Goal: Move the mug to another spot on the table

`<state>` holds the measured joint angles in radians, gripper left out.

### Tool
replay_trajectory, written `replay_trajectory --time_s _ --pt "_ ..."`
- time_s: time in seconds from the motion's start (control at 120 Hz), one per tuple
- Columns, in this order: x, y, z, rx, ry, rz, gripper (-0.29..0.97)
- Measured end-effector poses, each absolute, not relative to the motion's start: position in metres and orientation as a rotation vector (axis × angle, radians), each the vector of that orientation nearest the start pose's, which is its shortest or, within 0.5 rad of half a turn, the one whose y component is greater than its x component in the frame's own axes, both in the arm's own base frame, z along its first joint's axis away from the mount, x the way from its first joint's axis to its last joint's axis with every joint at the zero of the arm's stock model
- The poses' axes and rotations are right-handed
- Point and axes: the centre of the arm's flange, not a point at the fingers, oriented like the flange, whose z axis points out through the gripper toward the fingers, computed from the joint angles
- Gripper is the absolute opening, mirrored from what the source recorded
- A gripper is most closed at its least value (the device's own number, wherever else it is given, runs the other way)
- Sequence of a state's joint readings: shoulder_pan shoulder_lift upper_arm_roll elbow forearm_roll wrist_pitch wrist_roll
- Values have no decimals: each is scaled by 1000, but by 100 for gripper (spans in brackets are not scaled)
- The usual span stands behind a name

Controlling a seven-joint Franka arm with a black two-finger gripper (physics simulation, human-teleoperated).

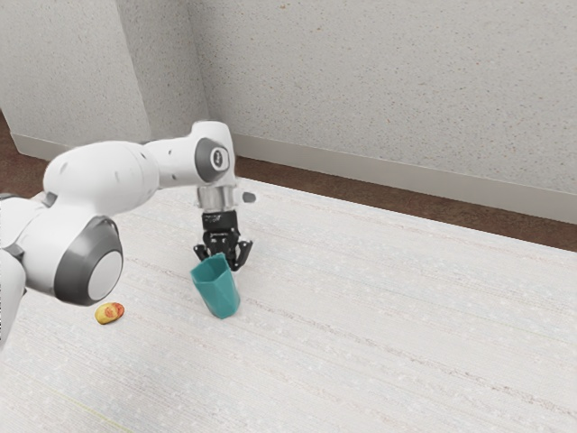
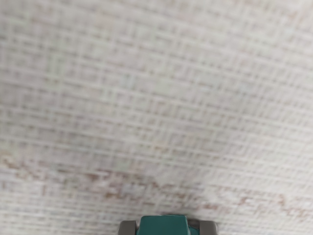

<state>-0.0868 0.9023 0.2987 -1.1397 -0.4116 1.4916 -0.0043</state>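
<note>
The black gripper (image 1: pixel 223 259) hung straight down from the white arm (image 1: pixel 108 176) over the pale woven tabletop (image 1: pixel 406 316). The teal mug (image 1: pixel 216 287) sat directly under the gripper, with its open rim right at the fingertips and its body hanging below and slightly toward the exterior view's left of them. The mug was tilted, its mouth leaning toward the exterior view's left and its base toward the right. I could not tell whether its base rested on the tabletop or hung just clear of it.

In the wrist view the mug's rim (image 2: pixel 164 225) showed as a teal block close under the hand. The grey pads of the fingers (image 2: pixel 128 227) pressed against it from both sides. The fingers therefore stood well apart, with a wide part of the mug between them.

A small yellow and red object (image 1: pixel 109 313) lay on the tabletop well apart from the gripper, toward the exterior view's left and lower than it. Beyond the gripper, the tabletop ran back to a brown strip of floor (image 1: pixel 379 191) and a speckled grey wall (image 1: pixel 388 81).
</note>
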Motion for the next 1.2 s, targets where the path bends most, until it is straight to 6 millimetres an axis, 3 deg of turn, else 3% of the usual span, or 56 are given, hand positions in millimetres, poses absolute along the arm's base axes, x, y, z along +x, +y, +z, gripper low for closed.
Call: replay_trajectory --time_s 0.167,0.458,0.708,0.9,1.0,1.083,1.2 --pt "702 46 234 -3214 -423 845 -2" --pt "702 44 232 -3221 -450 855 46" --pt "705 39 248 -3240 -446 824 61" --pt "710 29 308 -3303 -403 702 65" --pt "706 21 360 -3332 -313 595 66" --pt "690 -3 411 -3301 -127 514 67" --pt "645 0 465 -3279 10 466 67"
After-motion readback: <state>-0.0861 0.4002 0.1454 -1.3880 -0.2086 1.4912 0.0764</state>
